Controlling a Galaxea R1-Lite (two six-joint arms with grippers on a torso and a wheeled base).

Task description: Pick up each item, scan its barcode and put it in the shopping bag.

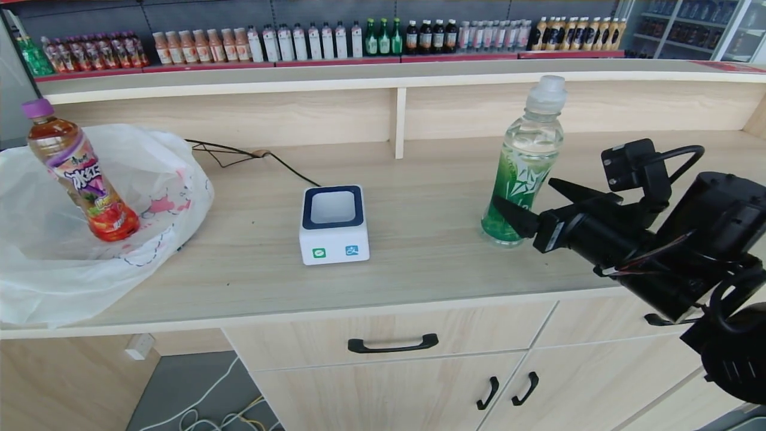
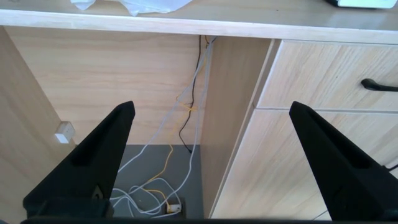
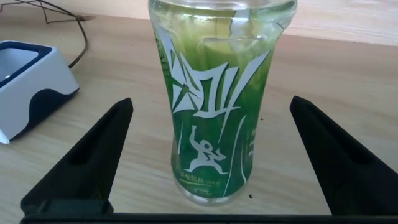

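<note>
A green-labelled clear bottle (image 1: pixel 524 164) stands upright on the counter at the right. My right gripper (image 1: pixel 543 202) is open just beside it, its fingers (image 3: pixel 87 162) spread wide on either side of the green bottle (image 3: pixel 214 106) without touching it. A white and blue barcode scanner (image 1: pixel 333 223) sits at the counter's middle; its corner, the scanner (image 3: pixel 28 84), appears in the right wrist view. A red tea bottle (image 1: pixel 78 170) with a purple cap stands tilted in the white shopping bag (image 1: pixel 90 221) at the left. My left gripper (image 2: pixel 211 168) is open below the counter edge, facing the cabinet.
A black cable (image 1: pixel 251 157) runs behind the scanner. The wooden counter (image 1: pixel 419 263) has a raised back ledge (image 1: pixel 395 111). Drawers with black handles (image 1: pixel 392 345) lie under it. Loose wires (image 2: pixel 168 180) lie on the floor beneath the counter.
</note>
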